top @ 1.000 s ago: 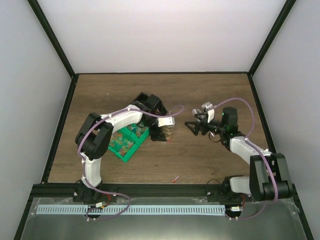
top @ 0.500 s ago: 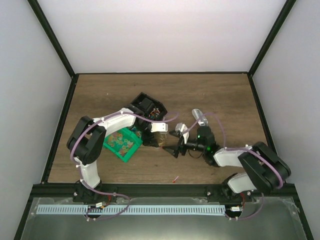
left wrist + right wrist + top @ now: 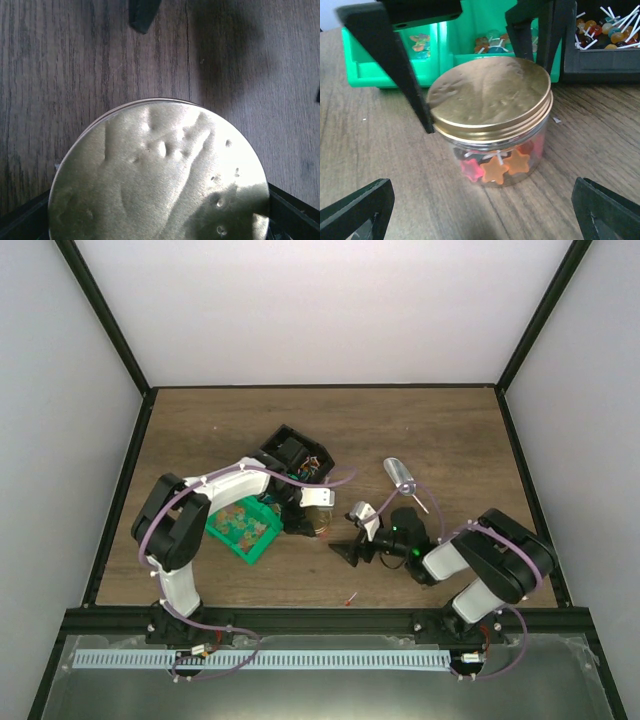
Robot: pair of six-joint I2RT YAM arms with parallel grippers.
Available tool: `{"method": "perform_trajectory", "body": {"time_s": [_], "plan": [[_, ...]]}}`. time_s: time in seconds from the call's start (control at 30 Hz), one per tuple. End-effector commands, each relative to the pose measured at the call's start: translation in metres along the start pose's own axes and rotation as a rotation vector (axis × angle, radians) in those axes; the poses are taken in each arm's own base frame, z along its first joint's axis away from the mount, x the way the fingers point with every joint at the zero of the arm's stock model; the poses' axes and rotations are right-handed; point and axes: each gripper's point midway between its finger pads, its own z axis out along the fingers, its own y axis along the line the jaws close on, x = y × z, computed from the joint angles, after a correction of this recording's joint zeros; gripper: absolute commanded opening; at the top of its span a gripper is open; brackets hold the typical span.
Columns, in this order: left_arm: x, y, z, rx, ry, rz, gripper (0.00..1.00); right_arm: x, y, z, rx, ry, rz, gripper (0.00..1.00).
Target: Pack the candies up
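The candies [image 3: 495,167] that show best are star-shaped pieces in orange and red. They lie at the bottom of a clear plastic jar [image 3: 470,150] that stands upright on the wooden counter [image 3: 600,135]. A round gold lid [image 3: 160,170], dented in several spots, sits on top of the jar.

The left claw [image 3: 485,96] comes down over the jar from above. Its two black fingers [image 3: 395,50] straddle the lid, one against the rim on each side, so it is pinching the lid. In the left wrist view the lid fills the gap between those fingers.

Just behind the jar is a green bin [image 3: 380,75] with dividers, holding more small sweets in mixed colours. A black bin [image 3: 600,67] of lollipops [image 3: 612,35] stands beside the green one, on its right in the right wrist view.

The right claw [image 3: 481,195] hangs low over the counter and faces the jar from the near side. Its fingers are spread wide and touch nothing.

In the top view a silver metal scoop [image 3: 401,476] lies on the counter beyond the right arm, apart from the jar. One small red bit [image 3: 350,597], too small to identify, lies alone near the front edge.
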Motion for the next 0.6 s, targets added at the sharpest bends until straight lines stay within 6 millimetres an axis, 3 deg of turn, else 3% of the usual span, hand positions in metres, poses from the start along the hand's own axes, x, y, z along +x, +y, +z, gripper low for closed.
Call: {"method": "perform_trajectory", "body": {"time_s": [0.0,0.17,0.3,0.43,0.57], "plan": [[0.016,-0.023,0.005,0.079,0.04,-0.014,0.9,0.001,-0.011,0.017,0.035,0.04,-0.054,1.0],[0.014,-0.032,0.008,0.108,0.025,-0.011,0.9,0.008,-0.017,0.029,0.057,0.06,-0.092,1.0],[0.014,-0.03,0.01,0.11,0.031,-0.005,0.9,0.013,-0.019,0.036,0.062,0.062,-0.108,0.99],[0.012,-0.029,0.01,0.11,0.03,-0.006,0.9,0.016,-0.009,0.042,0.023,0.047,-0.158,0.97],[0.011,-0.029,0.011,0.104,0.026,-0.01,0.9,0.023,-0.015,0.049,0.051,0.057,-0.162,0.97]]}}
